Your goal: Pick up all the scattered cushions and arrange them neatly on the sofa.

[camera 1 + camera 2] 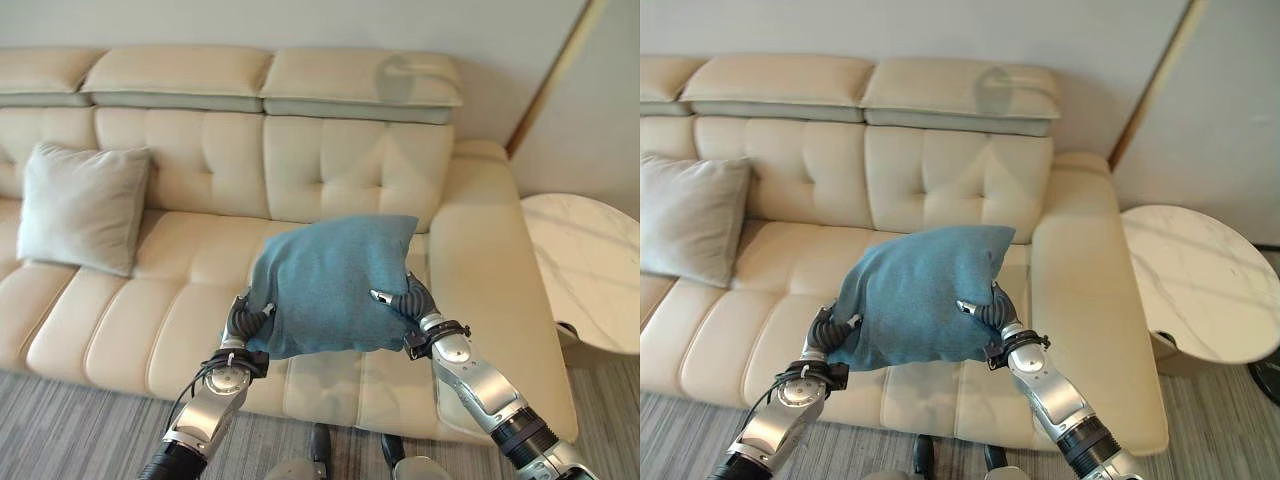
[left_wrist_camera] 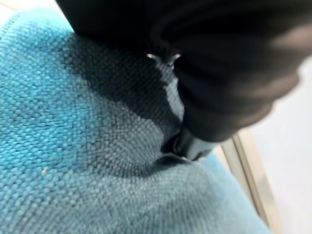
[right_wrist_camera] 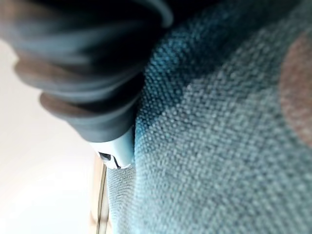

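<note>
A wide cream sofa (image 1: 330, 175) with a tufted back and padded headrests spans the scene, its right armrest running down toward the robot, and a wall rises behind it. Grey striped carpet (image 1: 70, 430) covers the floor in front of the seat. Just beside the armrest, on the robot's right, stands a round white marble side table (image 1: 590, 265). On the left part of the seat a pale grey cushion (image 1: 80, 205) leans upright against the backrest, well apart from the robot's hands. In the middle, held up over the front part of the seat near the right end of the sofa, is the blue cushion (image 1: 330, 280), a woven teal piece tilted so that its upper right corner points toward the backrest; it hangs clear of the seat, carried between both hands. The left hand (image 1: 245, 318) grips the cushion's lower left corner, its fingers curled into the fabric with the thumb lying over the front face, and in the left wrist view the dark cover presses right against the weave, which bunches around a finger. The right hand (image 1: 408, 300) clamps the cushion's right edge, the thumb laid across the front of the cloth and the fingers wrapped behind it; in the right wrist view the ribbed cover sits tight against the blue weave
</note>
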Robot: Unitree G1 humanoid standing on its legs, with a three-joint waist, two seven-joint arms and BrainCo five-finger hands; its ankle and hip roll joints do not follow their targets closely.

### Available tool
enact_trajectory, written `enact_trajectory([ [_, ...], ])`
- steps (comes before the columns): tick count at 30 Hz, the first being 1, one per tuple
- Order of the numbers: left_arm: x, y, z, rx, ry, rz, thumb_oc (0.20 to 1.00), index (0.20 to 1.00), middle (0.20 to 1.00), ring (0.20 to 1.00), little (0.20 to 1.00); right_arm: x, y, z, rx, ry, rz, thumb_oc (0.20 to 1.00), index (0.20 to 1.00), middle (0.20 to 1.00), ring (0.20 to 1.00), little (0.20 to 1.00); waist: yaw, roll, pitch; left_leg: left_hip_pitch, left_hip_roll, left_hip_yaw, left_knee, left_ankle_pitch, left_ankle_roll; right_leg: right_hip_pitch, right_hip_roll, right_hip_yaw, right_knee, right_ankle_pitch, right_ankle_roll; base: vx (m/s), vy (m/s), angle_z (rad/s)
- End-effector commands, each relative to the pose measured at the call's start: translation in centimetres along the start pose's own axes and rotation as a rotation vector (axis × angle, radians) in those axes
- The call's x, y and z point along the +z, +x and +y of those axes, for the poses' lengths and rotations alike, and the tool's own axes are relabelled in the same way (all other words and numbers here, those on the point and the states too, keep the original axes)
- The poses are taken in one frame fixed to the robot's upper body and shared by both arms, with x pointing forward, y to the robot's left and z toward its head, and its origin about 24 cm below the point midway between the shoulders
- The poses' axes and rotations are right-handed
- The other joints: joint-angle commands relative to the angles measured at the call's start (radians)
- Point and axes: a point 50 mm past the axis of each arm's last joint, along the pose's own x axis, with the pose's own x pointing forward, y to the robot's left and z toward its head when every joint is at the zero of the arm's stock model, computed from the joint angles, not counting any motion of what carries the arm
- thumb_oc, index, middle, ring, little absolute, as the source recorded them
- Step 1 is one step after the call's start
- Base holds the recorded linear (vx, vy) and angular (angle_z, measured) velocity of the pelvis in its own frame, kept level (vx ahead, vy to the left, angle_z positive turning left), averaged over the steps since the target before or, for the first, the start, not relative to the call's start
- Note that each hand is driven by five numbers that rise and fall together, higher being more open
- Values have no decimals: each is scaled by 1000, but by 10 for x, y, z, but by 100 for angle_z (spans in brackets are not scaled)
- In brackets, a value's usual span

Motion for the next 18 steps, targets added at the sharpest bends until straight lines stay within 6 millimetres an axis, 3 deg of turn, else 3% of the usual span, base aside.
enact_trajectory([
  [1, 63, 2, -34, -122, -120, -294, 200, 200, 200, 200, 200, 73, 4, 57, 239, 134, -350, 200, 200, 200, 200, 200, -7, -18, -68, 16, 27, -40, -3, -100, -51, 51, 9, -186, -6, -64, 23, 56, 62, -95],
  [5, 67, 8, -35, -83, -118, -302, 200, 200, 200, 200, 200, 74, 10, 62, 218, 152, -343, 200, 200, 200, 200, 200, -6, -24, -79, 36, 17, -25, -3, -111, -50, 87, 8, -180, -74, -43, 23, 100, 41, -19],
  [7, 79, 14, -36, -59, -110, -339, 200, 200, 200, 200, 200, 84, 14, 64, 202, 171, -371, 200, 200, 200, 200, 200, -7, -22, -77, 36, 16, -27, -3, -112, -48, 90, 5, -184, -74, -47, 24, 62, 33, -7],
  [9, 101, 22, -34, -8, -98, -414, 200, 200, 200, 200, 200, 106, 18, 66, 188, 196, -446, 200, 200, 200, 200, 200, -8, -19, -60, 21, 13, -36, -3, -108, -45, 79, 2, -184, -74, -43, 24, 2, 31, 4],
  [10, 101, 22, -35, -8, -98, -416, 200, 200, 200, 200, 200, 106, 19, 66, 188, 196, -447, 200, 200, 200, 200, 200, -8, -19, -59, 21, 13, -36, -3, -108, -45, 79, 2, -184, -74, -43, 24, -100, 29, 17],
  [11, 136, 30, -29, 62, -86, -538, 200, 200, 200, 200, 200, 137, 21, 68, 181, 205, -554, 200, 200, 200, 200, 200, -6, -13, -26, -17, 11, -48, -3, -99, -42, 39, 0, -182, -66, -38, 22, -127, 28, 19],
  [13, 166, 35, -23, 141, -69, -645, 200, 200, 200, 200, 200, 164, 22, 70, 172, 196, -651, 200, 200, 200, 200, 200, -1, -10, 0, -64, 11, -56, -3, -82, -39, -16, -3, -176, -44, -40, 18, -179, 21, 16],
  [14, 202, 35, -17, 225, -58, -772, 200, 200, 200, 200, 200, 200, 20, 68, 142, 159, -790, 200, 200, 200, 200, 200, 10, -12, 34, -126, 8, -66, 21, -66, -37, -76, -10, -174, -9, -39, 13, -207, 1, 9],
  [15, 220, 35, -14, 264, -47, -831, 200, 200, 200, 200, 200, 215, 20, 68, 119, 145, -843, 200, 200, 200, 200, 200, 14, -14, 48, -171, 6, -72, 55, -69, -36, -113, -14, -173, 12, -39, 11, -169, -4, 9],
  [16, 222, 35, -14, 265, -47, -835, 200, 200, 200, 200, 200, 216, 20, 67, 118, 144, -847, 200, 200, 200, 200, 200, 14, -15, 47, -181, 6, -73, 63, -72, -36, -121, -15, -173, 17, -40, 11, -127, 1, 24],
  [17, 250, 34, -12, 314, -20, -928, 200, 200, 200, 200, 200, 239, 19, 65, 69, 114, -933, 200, 200, 200, 200, 200, 17, -17, 61, -257, 5, -86, 112, -74, -37, -183, -24, -172, 51, -39, 7, -72, -4, 29],
  [18, 263, 35, -10, 338, 13, -971, 200, 200, 200, 200, 200, 254, 17, 62, 38, 81, -992, 200, 200, 200, 200, 200, 16, -16, 58, -287, 4, -88, 121, -70, -39, -208, -26, -173, 61, -36, 8, -77, 5, 30],
])
